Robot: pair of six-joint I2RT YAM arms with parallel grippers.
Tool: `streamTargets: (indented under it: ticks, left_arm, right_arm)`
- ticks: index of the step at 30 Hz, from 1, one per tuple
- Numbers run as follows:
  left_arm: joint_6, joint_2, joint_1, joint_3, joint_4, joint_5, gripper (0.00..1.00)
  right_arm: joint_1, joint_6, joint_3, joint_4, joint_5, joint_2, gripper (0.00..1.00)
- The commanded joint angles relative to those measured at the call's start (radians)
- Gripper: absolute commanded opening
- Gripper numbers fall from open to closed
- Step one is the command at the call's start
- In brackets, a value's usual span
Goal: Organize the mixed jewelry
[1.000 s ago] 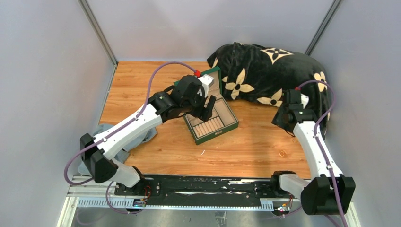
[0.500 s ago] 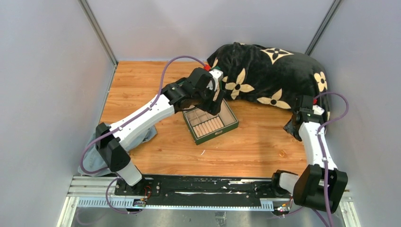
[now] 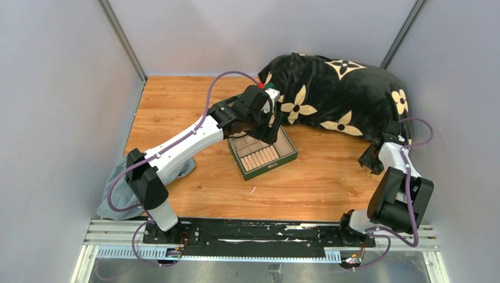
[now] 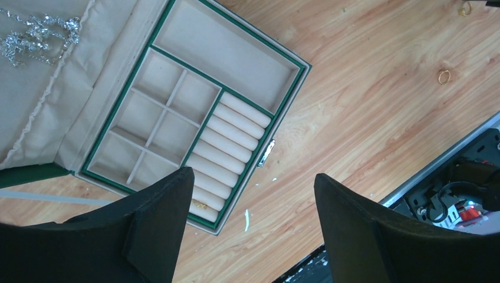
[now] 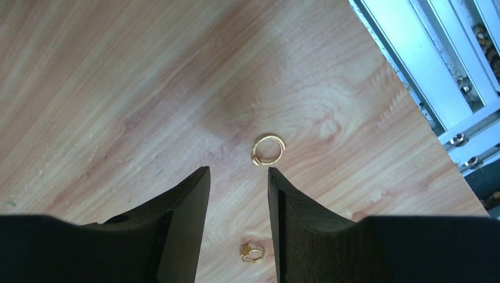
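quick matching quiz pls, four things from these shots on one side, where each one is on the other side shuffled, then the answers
1. silvery chain cluster
2. gold ring
3. floral blanket
4. left gripper

A. heaped at the far right of the table
B. hovering open above the green box
C. lying on bare wood
D. on the pale lining of the box's open lid

Pairs: 1-D, 2-C, 3-A, 4-B

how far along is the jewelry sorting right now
Early. Done: a silver chain lies on the lid lining of the box and one small gold piece seems to sit among the ring rolls; the other compartments are bare. In hand: nothing; the left tool is open above the box, the right tool hangs partly open over a gold ring. Left: that ring and a second gold piece beside it on the table.
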Motion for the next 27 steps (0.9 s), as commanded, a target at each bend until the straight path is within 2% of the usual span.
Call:
streamTargets:
  ticks: [1,6,27]
  left_arm:
    - [0.009,-0.014,-0.006,0.041,-0.034,-0.029,0.79]
    - [0.026,-0.008,-0.006,0.049,-0.042,-0.049,0.79]
    - [0.042,0.029,-0.005,0.081,-0.058,-0.045,0.79]
  right_arm:
    - [-0.043,-0.042,0.001,0.056,-0.064,0.028,0.46]
    - [-0.046,-0.051,-0.007,0.06,-0.11,0.072,0.44]
    - [-0.046,-0.041,-0.063,0.078,-0.059,0.069,0.46]
